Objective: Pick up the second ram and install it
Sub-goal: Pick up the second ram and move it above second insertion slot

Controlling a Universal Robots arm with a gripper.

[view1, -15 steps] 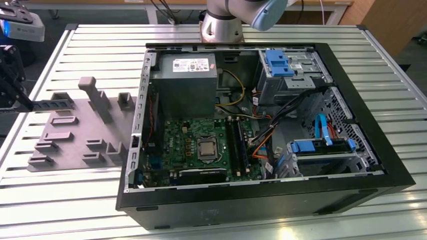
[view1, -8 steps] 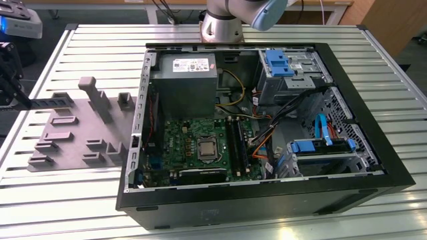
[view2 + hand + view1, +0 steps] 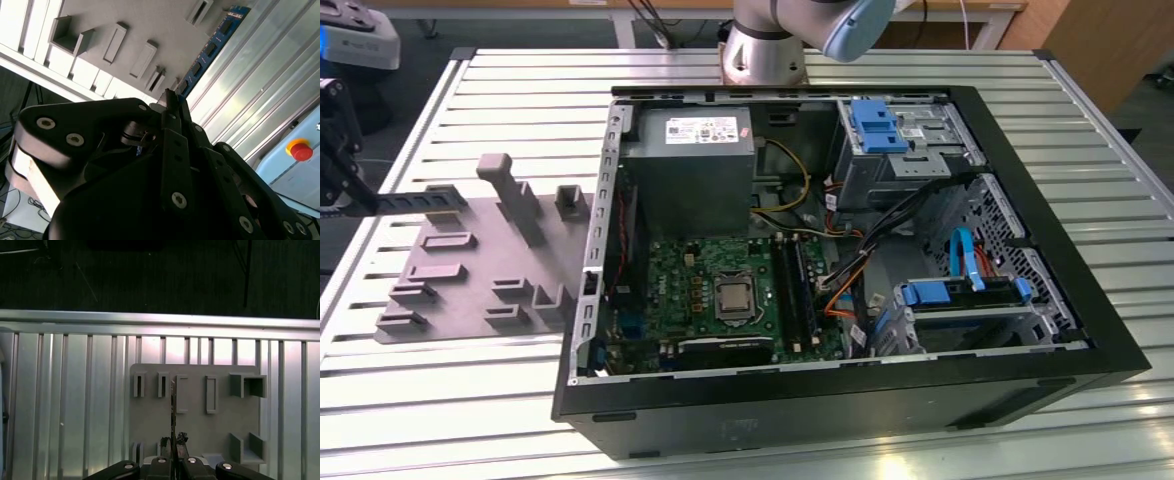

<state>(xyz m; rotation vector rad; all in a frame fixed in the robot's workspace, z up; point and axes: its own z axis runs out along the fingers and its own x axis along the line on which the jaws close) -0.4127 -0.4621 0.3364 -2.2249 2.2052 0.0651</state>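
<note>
Gripper [image 3: 169,102] jaws clamped on end of ram [image 3: 216,41] over tray [image 3: 150,20]. Ram seemed light, stiff, fragile; board edges safest hold.

The grey arm [image 3: 767,45], with a pale-blue joint cap, stands upright in the exterior view. Its black gripper [image 3: 170,102] has its jaws pinched together on one end of the second ram [image 3: 212,47].

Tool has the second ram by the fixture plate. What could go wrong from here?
1. The tool appears to grip the second ram toward one end, so the long free length may tilt or slip.
2. In the exterior view its free end looks close to the tall fixture post; it might snag there.
</note>
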